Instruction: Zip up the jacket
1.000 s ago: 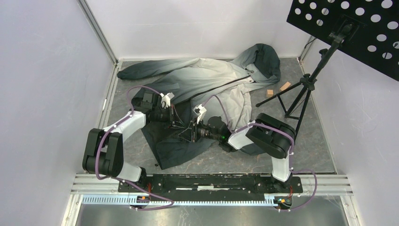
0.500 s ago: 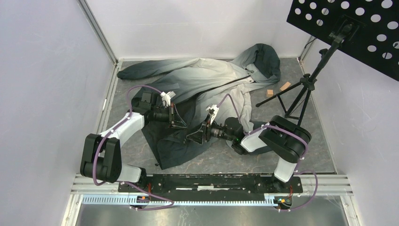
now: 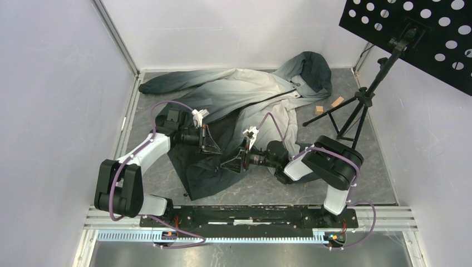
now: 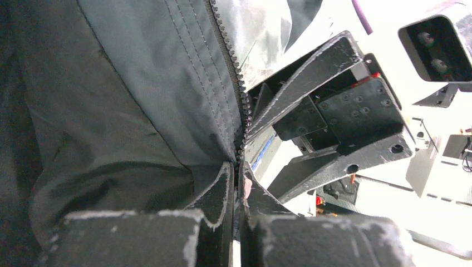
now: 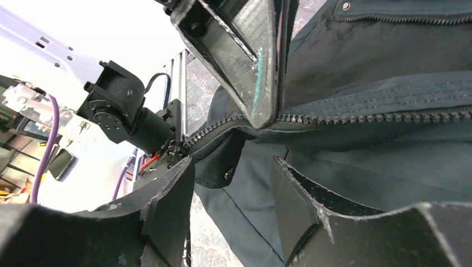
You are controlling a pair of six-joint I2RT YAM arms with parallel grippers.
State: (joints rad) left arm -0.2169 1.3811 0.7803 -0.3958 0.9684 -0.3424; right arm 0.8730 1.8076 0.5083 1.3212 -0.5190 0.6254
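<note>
Jacket (image 3: 245,92) | left end effector (image 4: 236,179) pinches zipper (image 4: 238,105) low | right end effector (image 5: 231,165) splayed opposite

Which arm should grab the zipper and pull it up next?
Right. The right claw is open beside the zipper; the left claw is shut on the jacket at the zipper's end, anchoring it.

text: none legible | labels: none | brands, numbers, signs: none

Jacket (image 3: 250,92) on table (image 3: 373,172), left arm (image 3: 149,147), right arm (image 3: 295,166) — over hem
</note>
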